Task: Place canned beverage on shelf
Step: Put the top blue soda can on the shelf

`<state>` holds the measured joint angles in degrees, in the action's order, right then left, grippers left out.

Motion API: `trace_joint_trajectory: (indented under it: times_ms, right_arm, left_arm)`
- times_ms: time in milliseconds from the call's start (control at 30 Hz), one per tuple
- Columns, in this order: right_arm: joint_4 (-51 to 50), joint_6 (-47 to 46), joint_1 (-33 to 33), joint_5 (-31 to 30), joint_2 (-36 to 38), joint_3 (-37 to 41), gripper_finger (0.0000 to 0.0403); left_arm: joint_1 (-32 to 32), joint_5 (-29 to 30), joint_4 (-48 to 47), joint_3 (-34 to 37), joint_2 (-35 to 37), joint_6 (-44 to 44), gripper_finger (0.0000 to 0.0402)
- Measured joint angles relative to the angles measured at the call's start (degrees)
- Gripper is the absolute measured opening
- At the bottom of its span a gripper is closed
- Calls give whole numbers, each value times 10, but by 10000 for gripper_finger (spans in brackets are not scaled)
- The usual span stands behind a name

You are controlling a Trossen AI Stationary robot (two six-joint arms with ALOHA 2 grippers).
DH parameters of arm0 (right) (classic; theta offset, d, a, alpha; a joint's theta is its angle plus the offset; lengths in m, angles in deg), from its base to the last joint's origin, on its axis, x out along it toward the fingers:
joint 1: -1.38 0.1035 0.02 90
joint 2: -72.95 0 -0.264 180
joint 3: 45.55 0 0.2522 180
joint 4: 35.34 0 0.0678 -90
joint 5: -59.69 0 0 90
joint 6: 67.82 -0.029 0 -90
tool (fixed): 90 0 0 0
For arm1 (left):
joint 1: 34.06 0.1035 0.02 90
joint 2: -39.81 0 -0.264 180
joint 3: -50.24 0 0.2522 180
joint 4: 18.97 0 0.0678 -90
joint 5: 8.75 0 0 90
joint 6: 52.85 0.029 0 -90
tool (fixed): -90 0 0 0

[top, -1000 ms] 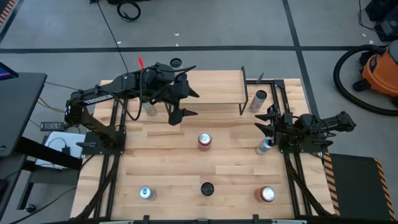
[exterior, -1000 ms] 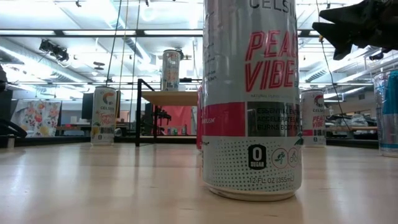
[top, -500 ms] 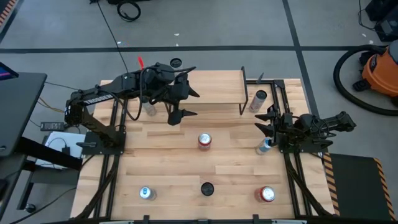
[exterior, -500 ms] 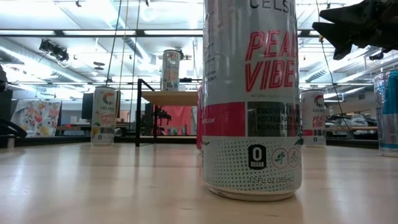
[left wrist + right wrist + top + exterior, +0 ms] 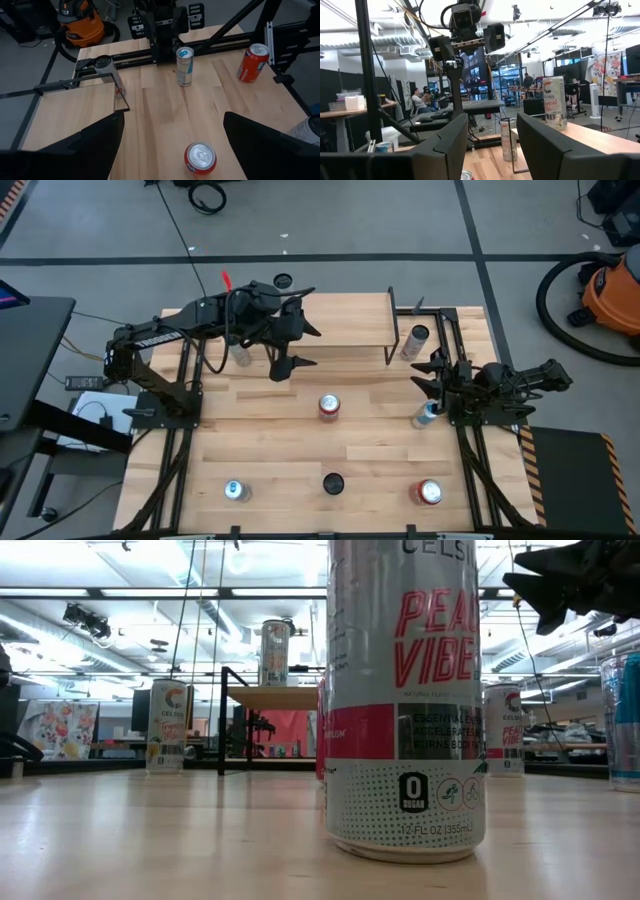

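Observation:
The shelf (image 5: 350, 335) stands at the table's far middle. One can (image 5: 275, 652) stands upright on its top board near the left end. That can also shows in the right wrist view (image 5: 554, 102). In the high view my left arm partly hides it. My left gripper (image 5: 303, 347) hovers open and empty over the shelf's left end, its fingers wide apart in the left wrist view (image 5: 170, 145). My right gripper (image 5: 428, 375) is open and empty at the table's right, just beyond a blue can (image 5: 427, 415).
A silver-and-red can (image 5: 328, 407) stands upright at the near middle, large in the low view (image 5: 405, 700). Other upright cans stand left of the shelf (image 5: 240, 355), right of it (image 5: 415, 340), and at the near left (image 5: 236, 491) and near right (image 5: 428, 493). The low camera (image 5: 333, 483) sits at the near middle.

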<state>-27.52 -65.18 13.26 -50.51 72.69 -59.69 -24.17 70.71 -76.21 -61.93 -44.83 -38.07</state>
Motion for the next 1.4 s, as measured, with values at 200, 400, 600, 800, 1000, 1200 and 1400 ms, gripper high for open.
trace_joint_trajectory:
  times_ms: [200,400,600,800,1000,1200,1400]
  right_arm:
    - [-2,1,0,-26,0,0,180]
    - [-2,24,-1,-42,0,0,180]
    - [-2,-33,0,-17,0,0,183]
    - [-1,-30,0,5,0,0,205]
    - [-2,-28,0,13,0,0,271]
    - [-3,-25,0,8,0,0,360]
    - [-3,-25,0,8,0,0,394]
  left_arm:
    - [0,0,0,0,0,0,353]
    - [0,0,0,0,0,0,353]
    - [0,0,0,0,0,0,353]
    - [0,0,0,0,0,0,353]
    - [0,0,0,0,0,0,353]
    - [0,0,0,0,0,0,353]
    - [0,0,0,0,0,-2,353]
